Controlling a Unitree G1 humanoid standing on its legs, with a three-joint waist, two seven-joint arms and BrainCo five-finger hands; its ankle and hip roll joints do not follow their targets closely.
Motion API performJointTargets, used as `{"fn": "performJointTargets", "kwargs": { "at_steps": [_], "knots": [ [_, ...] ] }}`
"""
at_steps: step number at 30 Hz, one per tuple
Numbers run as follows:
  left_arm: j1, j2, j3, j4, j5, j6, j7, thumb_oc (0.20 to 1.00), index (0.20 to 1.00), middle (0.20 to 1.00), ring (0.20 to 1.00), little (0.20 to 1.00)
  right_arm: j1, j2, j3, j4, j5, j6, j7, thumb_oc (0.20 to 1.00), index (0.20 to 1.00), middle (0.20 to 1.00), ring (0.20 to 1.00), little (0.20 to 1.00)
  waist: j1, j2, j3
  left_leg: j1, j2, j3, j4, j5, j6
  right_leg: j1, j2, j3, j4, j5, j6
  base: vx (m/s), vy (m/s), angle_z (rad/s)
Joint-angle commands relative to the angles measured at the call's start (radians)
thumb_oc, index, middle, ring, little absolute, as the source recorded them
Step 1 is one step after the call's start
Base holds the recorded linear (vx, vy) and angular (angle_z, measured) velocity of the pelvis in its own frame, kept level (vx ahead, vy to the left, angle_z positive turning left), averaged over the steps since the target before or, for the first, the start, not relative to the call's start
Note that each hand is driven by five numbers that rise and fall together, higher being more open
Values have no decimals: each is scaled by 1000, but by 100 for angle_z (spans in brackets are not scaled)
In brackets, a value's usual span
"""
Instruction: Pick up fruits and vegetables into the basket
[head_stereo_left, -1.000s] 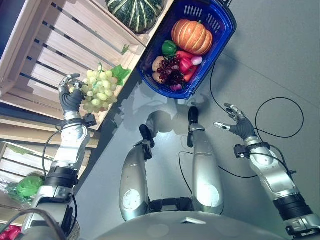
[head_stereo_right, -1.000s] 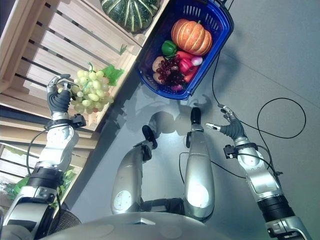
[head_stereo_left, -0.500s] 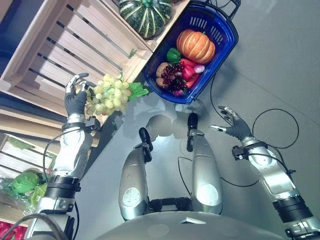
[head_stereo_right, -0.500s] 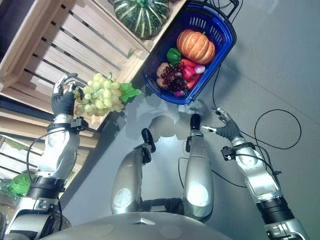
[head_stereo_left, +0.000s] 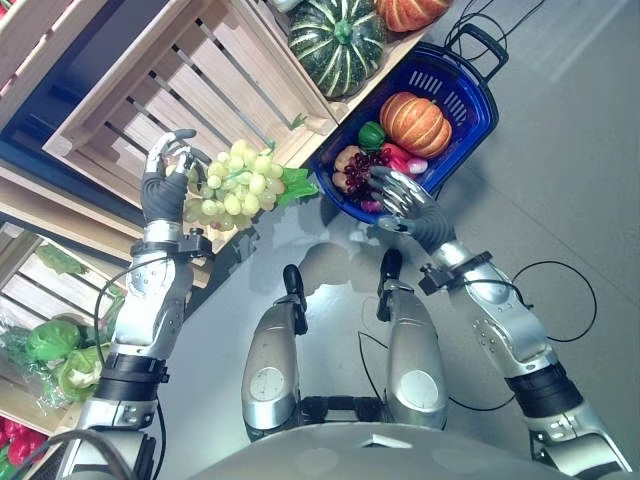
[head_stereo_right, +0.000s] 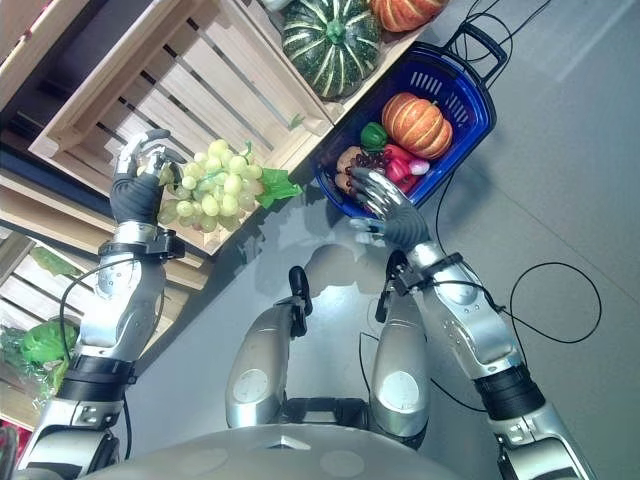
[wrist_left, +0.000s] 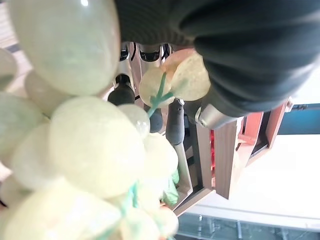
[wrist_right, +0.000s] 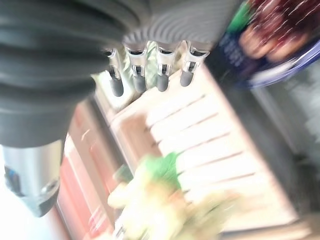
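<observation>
Grapes (head_stereo_left: 238, 186) hang by one end of the bunch from your left hand (head_stereo_left: 166, 180), fingers curled on it, clear of the wooden crate (head_stereo_left: 150, 95) for transfer. Your right hand (head_stereo_left: 405, 200) reaches toward the blue basket (head_stereo_left: 478, 110) with relaxed fingers, holding nothing, probably to help with the grapes.

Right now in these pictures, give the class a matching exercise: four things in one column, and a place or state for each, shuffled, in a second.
Things:
1. green grapes
2. orange pumpkin
3. striped green squash
4. right hand

Places or states:
A. on the wooden crate shelf
B. held in the left hand
C. open, by the basket's near rim
D. inside the blue basket

Pairs: 1-B, 2-D, 3-A, 4-C
</observation>
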Motion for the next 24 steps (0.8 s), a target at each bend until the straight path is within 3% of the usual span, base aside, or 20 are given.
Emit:
{"fn": "performJointTargets", "kwargs": {
  "at_steps": [1, 10, 17, 21, 24],
  "knots": [
    [-35, 16, -28, -99, -1, -56, 15, 200, 200, 200, 200, 200, -43, 88, 59, -73, 75, -26, 29, 1000, 1000, 1000, 1000, 1000, 25, -36, -159, -16, -31, -38, 15, -35, 13, 141, -76, -16, -55, -81, 86, 44, -59, 11],
    [-109, -42, -130, -139, 45, -12, 37, 200, 200, 200, 200, 200, -138, 190, 211, -49, 273, 52, -49, 1000, 1000, 1000, 1000, 1000, 61, -55, -212, 72, -21, -53, -22, -43, 6, 248, -74, -55, -107, -80, 97, 78, -70, 12],
    [-152, -62, -192, -141, 32, 22, 78, 200, 200, 200, 200, 200, -151, 218, 267, -39, 248, 42, -143, 1000, 1000, 1000, 1000, 1000, 59, -63, -236, 110, -15, -52, -38, -46, 4, 280, -71, -54, -123, -78, 106, 44, -23, 5],
    [-175, -69, -218, -148, 6, 47, 106, 200, 200, 200, 200, 200, -169, 196, 255, -22, 71, -10, -318, 1000, 1000, 1000, 1000, 1000, 46, -63, -251, 133, -10, -45, -49, -50, 4, 293, -68, -48, -131, -78, 109, 35, 12, -1],
    [-178, -72, -226, -168, 11, 49, 137, 200, 200, 200, 200, 200, -179, 165, 212, -39, -154, -77, -451, 1000, 1000, 1000, 1000, 1000, 31, -58, -254, 146, -9, -39, -53, -55, 5, 298, -67, -41, -137, -77, 110, 5, 27, -2]
  ]
}}
